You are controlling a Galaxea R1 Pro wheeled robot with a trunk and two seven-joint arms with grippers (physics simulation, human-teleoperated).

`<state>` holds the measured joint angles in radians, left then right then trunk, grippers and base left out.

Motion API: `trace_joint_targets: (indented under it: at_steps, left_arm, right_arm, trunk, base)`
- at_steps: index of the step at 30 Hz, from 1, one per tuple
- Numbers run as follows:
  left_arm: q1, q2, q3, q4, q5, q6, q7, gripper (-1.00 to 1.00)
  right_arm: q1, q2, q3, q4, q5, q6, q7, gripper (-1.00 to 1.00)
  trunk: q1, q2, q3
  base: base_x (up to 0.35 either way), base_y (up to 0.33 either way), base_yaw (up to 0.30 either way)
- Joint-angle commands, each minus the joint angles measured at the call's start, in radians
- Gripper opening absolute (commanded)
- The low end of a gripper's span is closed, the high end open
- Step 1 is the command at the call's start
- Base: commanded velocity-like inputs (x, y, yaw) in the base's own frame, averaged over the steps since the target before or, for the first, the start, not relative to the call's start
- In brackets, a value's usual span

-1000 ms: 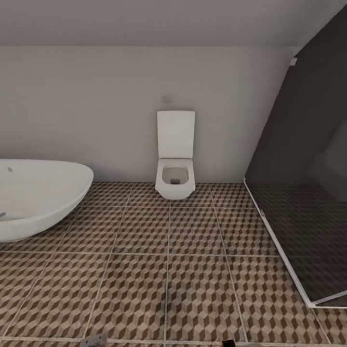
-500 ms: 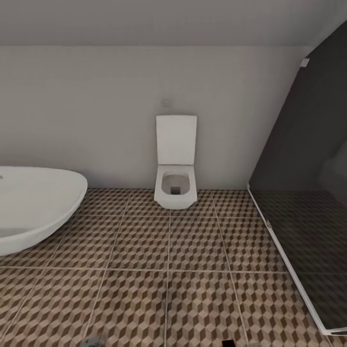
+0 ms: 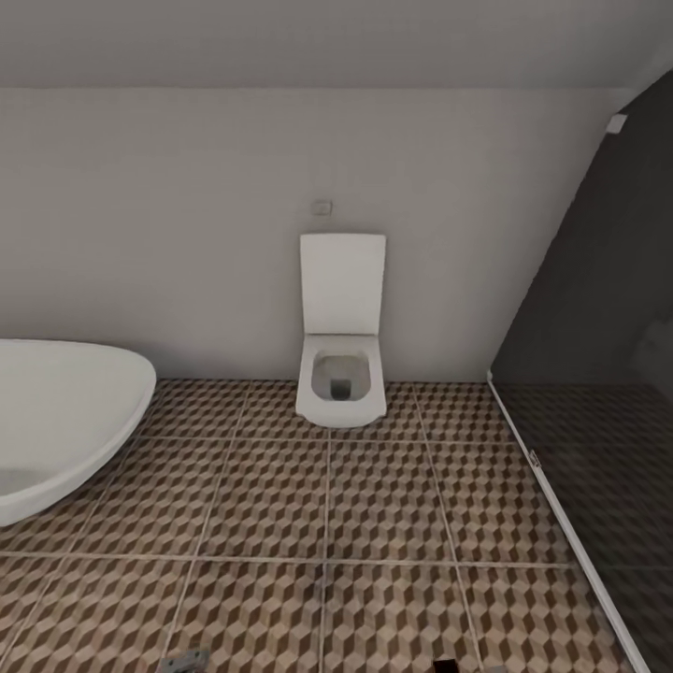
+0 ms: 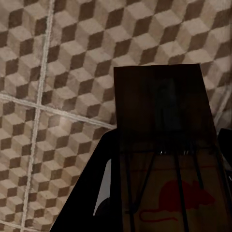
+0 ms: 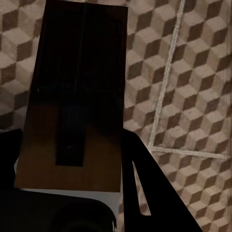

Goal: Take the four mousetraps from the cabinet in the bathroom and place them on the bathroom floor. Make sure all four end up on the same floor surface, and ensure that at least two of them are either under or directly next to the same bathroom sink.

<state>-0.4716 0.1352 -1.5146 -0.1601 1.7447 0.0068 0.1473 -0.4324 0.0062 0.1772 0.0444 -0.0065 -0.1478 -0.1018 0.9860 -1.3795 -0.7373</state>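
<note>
Cube-patterned tile in brown, beige and white makes up the bathroom floor (image 3: 327, 505), which covers the lower half of the head view and runs to a plain white back wall (image 3: 187, 234). Dark glass shower enclosure (image 3: 598, 393) along one side; oval white bathtub (image 3: 56, 421) at the opposite side; white wall-hung toilet (image 3: 341, 379) with its lid up, centred against the wall, a small flush plate (image 3: 322, 207) above it. No sink or cabinet visible from here. Left wrist view: a mousetrap (image 4: 166, 145) held out over the tiles, flat brown board with thin wires and a red mouse print, the left gripper (image 4: 159, 212) pinching its near end, one dark finger showing alongside the board. Right wrist view: a second mousetrap (image 5: 77, 101), dark board with a central bar, pinched the same way by the right gripper (image 5: 72, 193), floor and grout lines beneath. Judgement: this is the carrying step, two traps in hand and the robot in transit across the bathroom, not yet at a drop spot. Next move likely calls for turning the base to find the sink, closing on it, then lowering each arm so the traps can be released flat on the tiles under or just beside the basin, low enough that they do not bounce or flip.
</note>
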Motion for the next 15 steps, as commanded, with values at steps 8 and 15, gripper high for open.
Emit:
trace_joint_targets:
  at_steps: [8, 15]
  left_arm:
    - [-0.001, 0.001, -0.006, -0.005, 0.002, 0.001, 0.008, -1.00]
    - [-0.001, 0.001, -0.006, -0.004, 0.002, 0.001, 0.008, -1.00]
  right_arm:
    - [-0.002, -0.002, 0.007, 0.005, -0.004, -0.007, -0.002, -1.00]
    - [-0.002, -0.003, 0.007, 0.006, -0.005, -0.007, -0.004, -1.00]
  trunk:
    - [0.001, 0.000, -0.001]
    - [0.001, 0.000, -0.001]
  base:
    - [0.332, 0.000, 0.000]
    - [0.332, 0.000, 0.000]
